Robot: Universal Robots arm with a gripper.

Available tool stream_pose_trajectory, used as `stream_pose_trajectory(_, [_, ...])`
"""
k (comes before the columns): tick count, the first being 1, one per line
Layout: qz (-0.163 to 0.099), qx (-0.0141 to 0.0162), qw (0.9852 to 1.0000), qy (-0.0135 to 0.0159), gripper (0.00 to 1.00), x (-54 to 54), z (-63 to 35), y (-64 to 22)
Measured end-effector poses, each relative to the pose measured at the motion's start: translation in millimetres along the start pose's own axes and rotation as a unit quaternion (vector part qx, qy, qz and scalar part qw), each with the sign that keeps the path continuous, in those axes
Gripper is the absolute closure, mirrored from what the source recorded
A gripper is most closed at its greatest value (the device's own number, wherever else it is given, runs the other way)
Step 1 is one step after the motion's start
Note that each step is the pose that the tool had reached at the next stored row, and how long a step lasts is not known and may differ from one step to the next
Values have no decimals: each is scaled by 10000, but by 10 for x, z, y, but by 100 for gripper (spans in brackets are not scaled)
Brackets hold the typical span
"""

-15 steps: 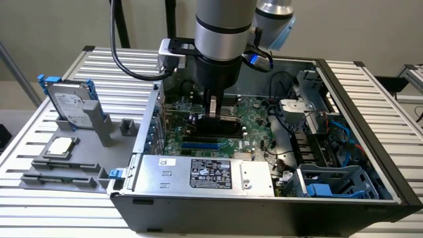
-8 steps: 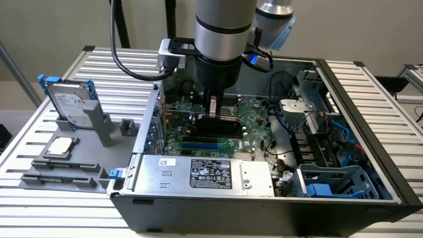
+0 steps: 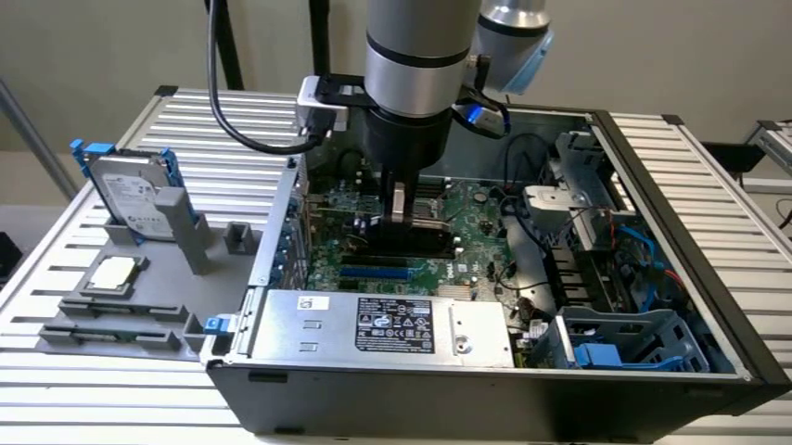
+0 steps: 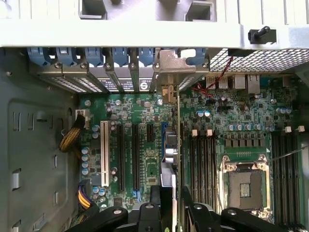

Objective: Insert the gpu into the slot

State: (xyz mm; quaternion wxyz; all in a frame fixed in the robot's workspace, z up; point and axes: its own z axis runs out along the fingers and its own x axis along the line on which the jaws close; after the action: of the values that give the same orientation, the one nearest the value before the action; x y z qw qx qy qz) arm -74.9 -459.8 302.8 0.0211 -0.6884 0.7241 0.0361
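Robotics lab: open PC case (image 3: 495, 399), slatted bench (image 3: 111, 389)

Plain beige wall (image 3: 111, 46) behind, bare and evenly lit, in soft light with no hard shadows. In front, a desk (image 3: 87, 408) of ribbed silver metal slats, stretching to both edges of the exterior view. Off the desk's far corner on the exterior view's left, a thin grey metal bar (image 3: 25, 130) slanting across the wall, pale floor (image 3: 25, 218) below it. On the exterior view's right, beyond the desk, part of a second slatted metal frame (image 3: 773, 139).
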Motion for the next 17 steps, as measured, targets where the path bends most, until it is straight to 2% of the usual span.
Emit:
stream_pose_trajectory(7, [2,2,10000,28,74,8,92,2])
stream_pose_trajectory(17, [27,5,10000,36,74,18,199,35])
